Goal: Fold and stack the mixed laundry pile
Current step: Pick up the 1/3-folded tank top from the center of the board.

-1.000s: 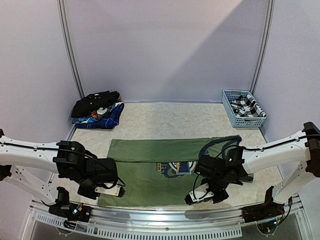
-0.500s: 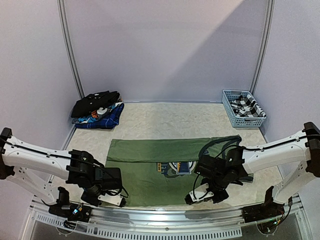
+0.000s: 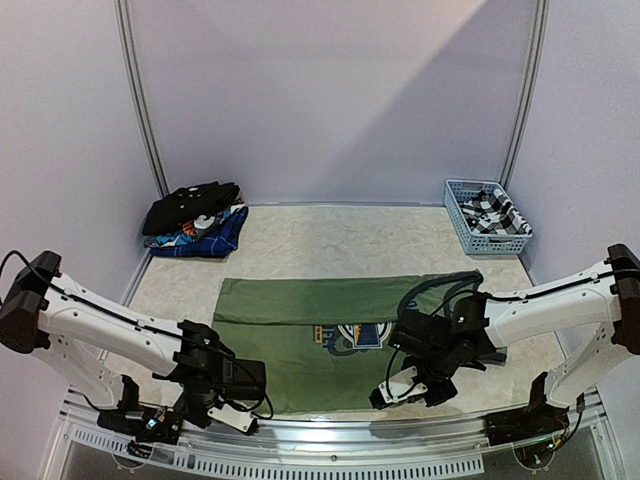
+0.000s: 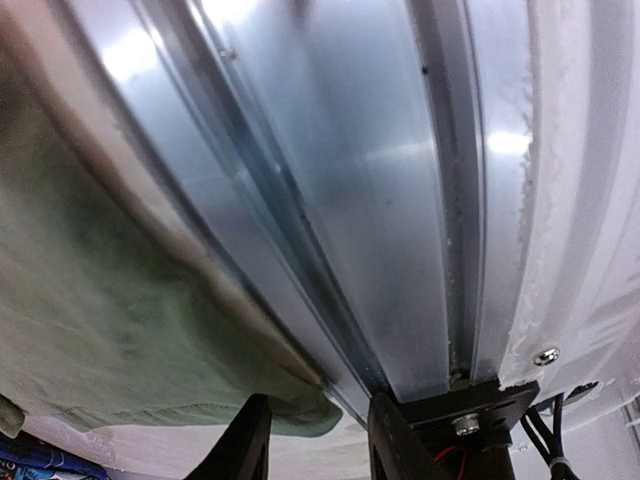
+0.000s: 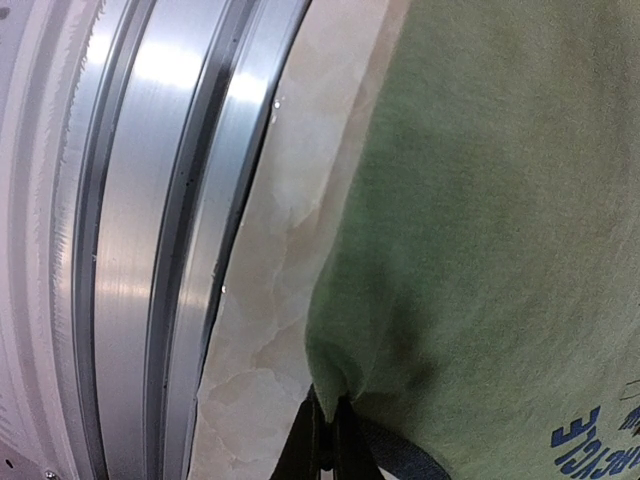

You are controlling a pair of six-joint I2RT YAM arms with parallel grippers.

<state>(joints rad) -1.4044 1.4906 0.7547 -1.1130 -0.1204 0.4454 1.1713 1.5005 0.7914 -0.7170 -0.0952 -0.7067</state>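
Fingers point(image 4: 245, 450) of the left gripper point(image 4: 318, 445) stand apart with the near-left corner of the olive-green T-shirt point(image 3: 290, 365) between them. The shirt lies spread mid-table, and the right gripper point(image 5: 327, 425) clamps its near-right hem. Closing so near the metal edge rail point(image 4: 330, 200), the left could miss the thin corner, and a lift would skew the fold. Both arms reach low, wrists tipped down at the near edge.

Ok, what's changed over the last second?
The left gripper pulled back and down to the near-left corner of the green shirt, at the front edge of the table, jaws apart. The right gripper stayed shut on the shirt's near-right hem; shirt, folded pile and basket unmoved.
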